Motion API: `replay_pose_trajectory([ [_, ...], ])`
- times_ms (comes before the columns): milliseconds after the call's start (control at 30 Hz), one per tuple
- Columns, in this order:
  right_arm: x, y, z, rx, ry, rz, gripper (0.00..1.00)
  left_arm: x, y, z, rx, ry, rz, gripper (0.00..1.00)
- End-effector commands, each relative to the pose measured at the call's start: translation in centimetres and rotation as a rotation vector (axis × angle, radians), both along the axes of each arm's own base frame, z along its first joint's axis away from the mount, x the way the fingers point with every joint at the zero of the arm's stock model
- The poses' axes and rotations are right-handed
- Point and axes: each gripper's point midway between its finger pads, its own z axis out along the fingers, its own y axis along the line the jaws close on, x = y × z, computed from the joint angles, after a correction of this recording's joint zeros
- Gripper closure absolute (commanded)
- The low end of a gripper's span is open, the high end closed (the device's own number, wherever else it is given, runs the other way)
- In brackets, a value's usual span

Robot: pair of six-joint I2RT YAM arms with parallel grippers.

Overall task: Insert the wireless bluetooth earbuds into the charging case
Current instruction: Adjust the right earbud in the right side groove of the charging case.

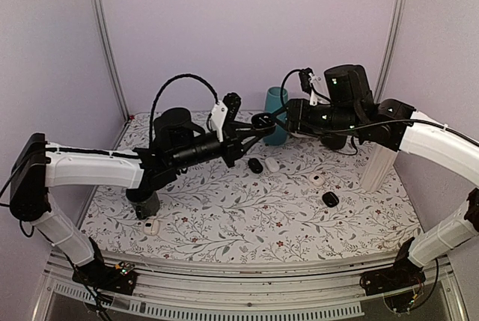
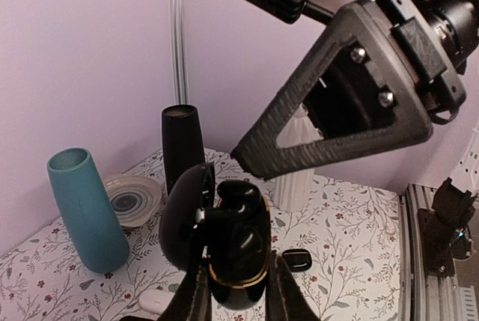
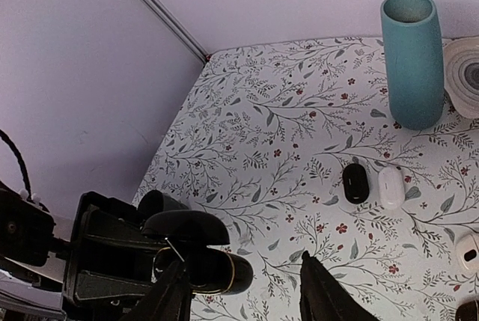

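my left tool [image 2: 238,295] is clamped on the charging case [image 2: 239,239], lid open, above the worktop [image 3: 299,126]; my right tool [image 3: 247,291], fingers apart, hovers close by.

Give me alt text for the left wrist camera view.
The left gripper clamps a small glossy black charging case, lid open, above a floral table. The right gripper's black triangular finger hangs just above it; a tall teal vase stands image-left.

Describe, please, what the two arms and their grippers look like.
The left arm and right arm have white shell links, black joints and black cables looping alongside. The left gripper and right gripper are black; the right one's finger is a ribbed triangular frame with visible screws.
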Motion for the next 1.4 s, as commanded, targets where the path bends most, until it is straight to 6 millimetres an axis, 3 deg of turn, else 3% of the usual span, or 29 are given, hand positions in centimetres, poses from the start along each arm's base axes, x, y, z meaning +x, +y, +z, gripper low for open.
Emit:
replay_pose_trajectory([
  [0, -0.2, -0.1, 0.0, -0.025, 0.023, -0.014, 0.50, -0.1, -1.0, 0.7, 0.001, -0.026, -0.002, 1.00],
  [600, 0.0, 0.5, -1.2, -0.063, 0.036, -0.027, 0.53, 0.0, -2.1, 0.2, 0.033, -0.022, -0.004, 1.00],
  [1100, 0.2, 0.6, -1.2, -0.055, 0.040, -0.047, 0.73, 0.1, -2.3, -0.1, 0.037, -0.017, 0.000, 1.00],
  [1367, 0.3, 0.8, -0.8, -0.050, 0.017, -0.046, 0.74, -0.1, -2.4, -0.4, 0.042, -0.011, -0.011, 1.00],
])
